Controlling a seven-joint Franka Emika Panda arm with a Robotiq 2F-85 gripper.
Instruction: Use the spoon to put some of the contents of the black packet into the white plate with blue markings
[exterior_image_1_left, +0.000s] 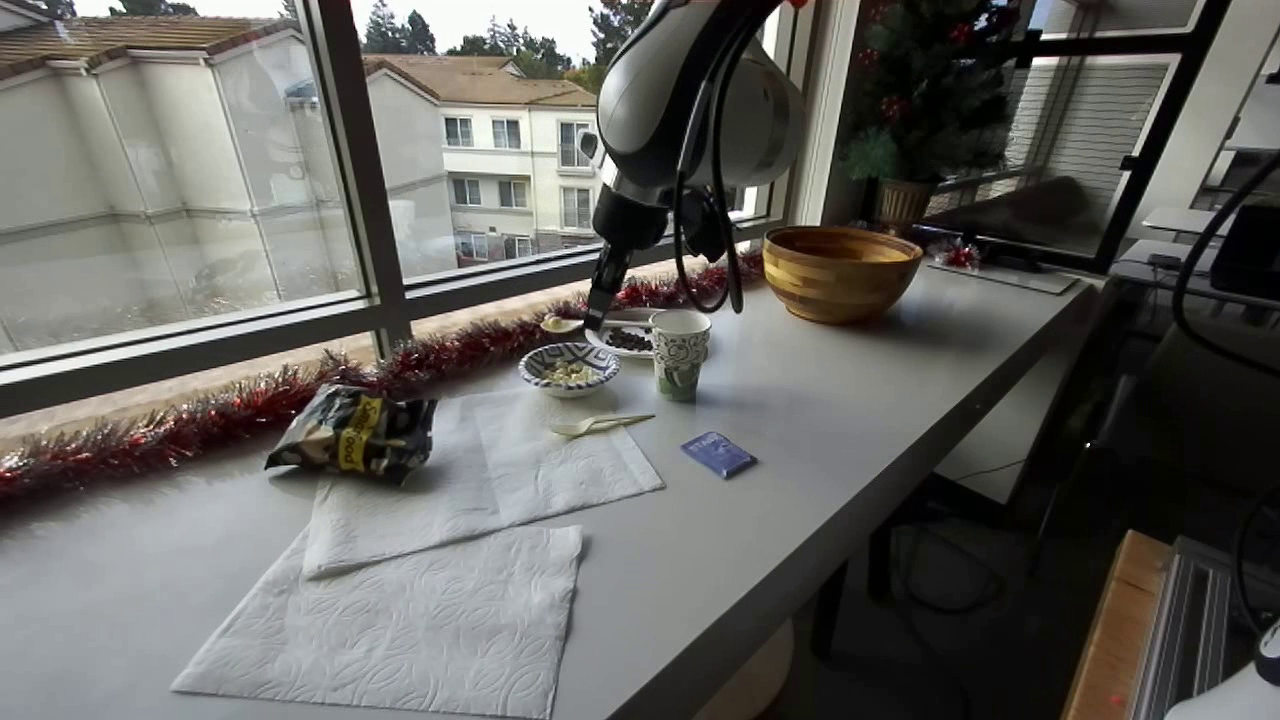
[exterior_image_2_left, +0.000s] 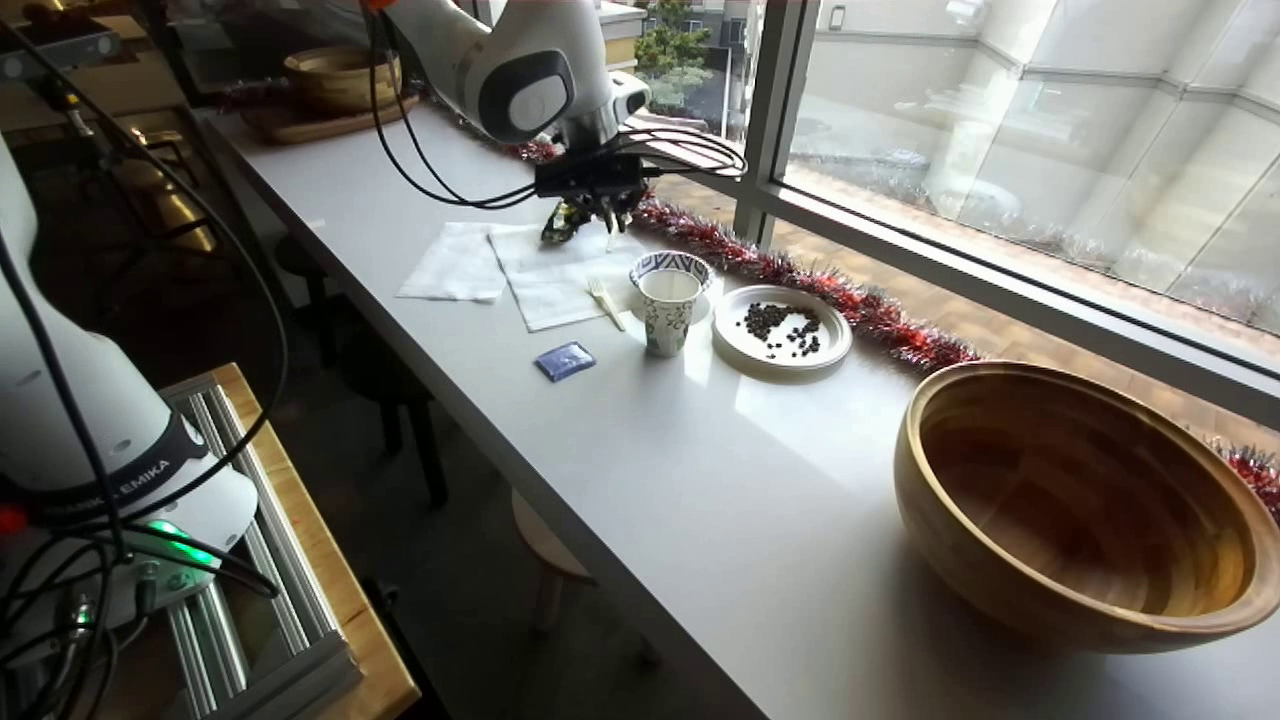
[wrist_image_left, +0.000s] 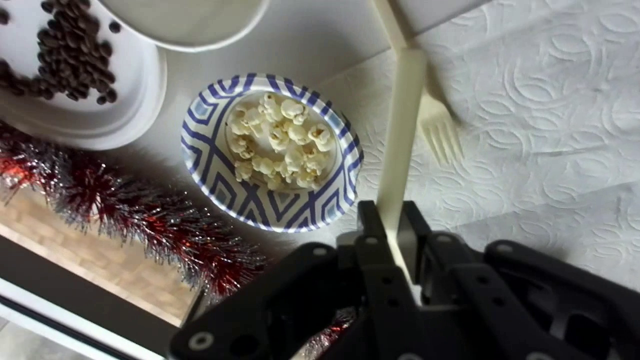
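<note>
At left in an exterior view: black Smartfood packet (exterior_image_1_left: 355, 437). In the wrist view, a blue-patterned white paper bowl (wrist_image_left: 280, 207) holds popcorn (wrist_image_left: 281, 137); just right of it, the gripper (wrist_image_left: 391, 206) has its jaws pinched on the handle of a cream spoon (wrist_image_left: 402, 125), whose long axis runs alongside. The spoon's hidden head probably must shift left.
</note>
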